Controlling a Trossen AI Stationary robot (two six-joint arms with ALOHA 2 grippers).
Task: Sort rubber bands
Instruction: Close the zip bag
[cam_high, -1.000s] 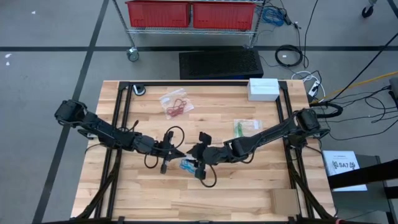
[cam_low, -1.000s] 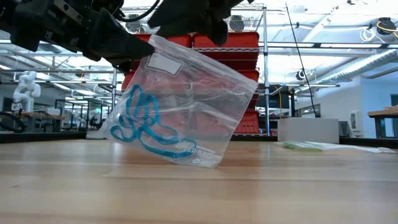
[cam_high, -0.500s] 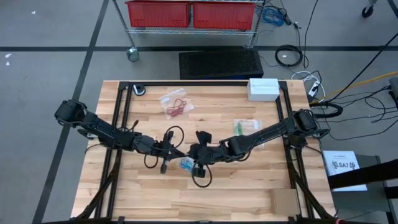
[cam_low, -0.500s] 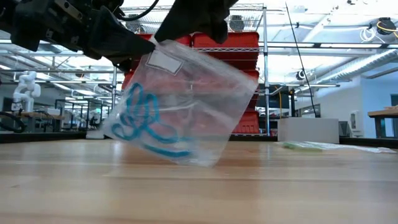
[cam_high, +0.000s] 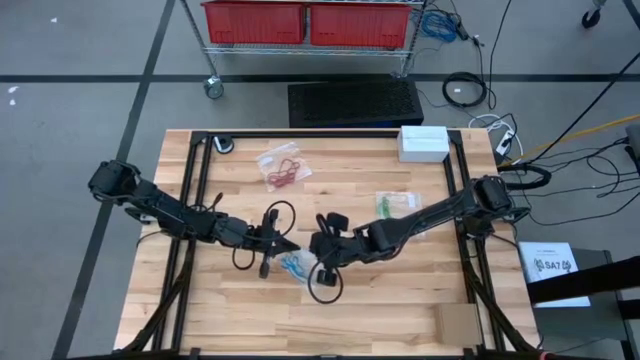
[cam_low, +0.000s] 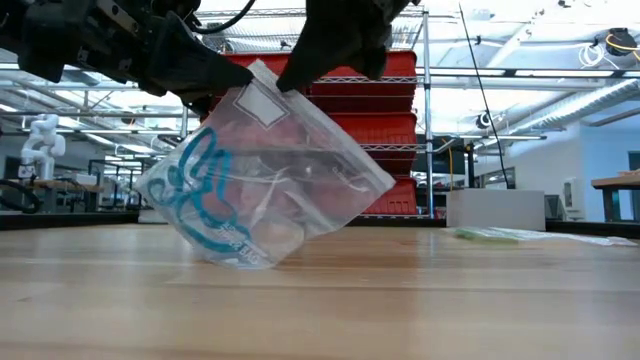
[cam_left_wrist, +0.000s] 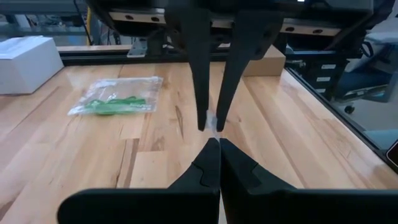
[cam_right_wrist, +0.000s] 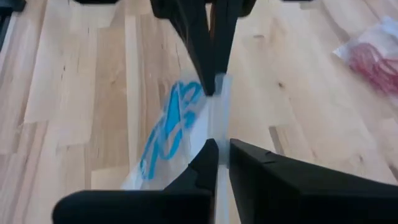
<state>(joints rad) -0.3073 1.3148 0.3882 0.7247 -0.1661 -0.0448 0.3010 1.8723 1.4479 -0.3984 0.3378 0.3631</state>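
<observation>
While both hands pinch its top edge at frame centre, left hand and right hand hold the clear bag of blue rubber bands above the table.

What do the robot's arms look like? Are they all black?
Yes. Both arms, the left arm and the right arm, are dark, jointed and slim, with looping black cables. Each tool, left tool and right tool, ends in two thin pointed black fingers.
</observation>
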